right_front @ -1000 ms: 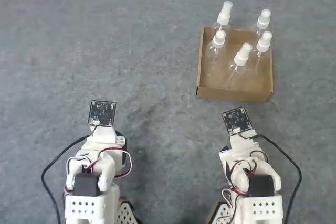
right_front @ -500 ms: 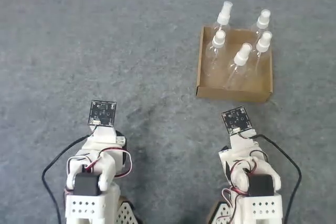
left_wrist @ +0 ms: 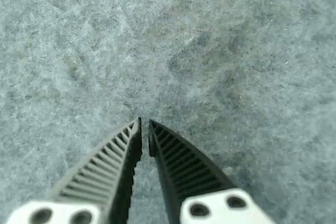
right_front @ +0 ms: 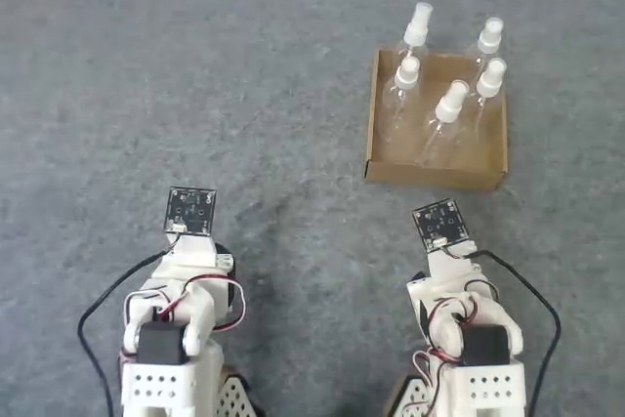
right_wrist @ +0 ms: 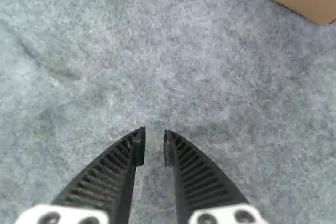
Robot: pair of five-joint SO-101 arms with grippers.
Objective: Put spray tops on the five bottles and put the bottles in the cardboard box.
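- Five bottles (right_front: 447, 129) stand upright inside the cardboard box (right_front: 435, 175), at the far right of the table (right_front: 195, 95); each one wears a white spray top (right_front: 418, 19)
- No change over the last second: bottles, box and both arms sit exactly where they were
- Left arm (right_front: 181, 310) is folded back at the near edge, well apart from the box; the left gripper (left_wrist: 145, 123) points down at bare grey felt (left_wrist: 220, 40), jaws drawn together, tips all but touching, nothing between them
- Right arm (right_front: 459, 324) is folded back the same way; the right gripper (right_wrist: 154, 134) hangs over felt too, jaws closed to a narrow slit and empty, with a corner of the box beyond it, near but apart
- Bottles are packed close, two toward the back wall and three in front; whether they touch one another, cannot tell
- Reading: the stillness, with all five counted in the box and all five capped, suggests the task is done and the arms are parked
- One doubt: how firmly each top is seated cannot be judged from overhead
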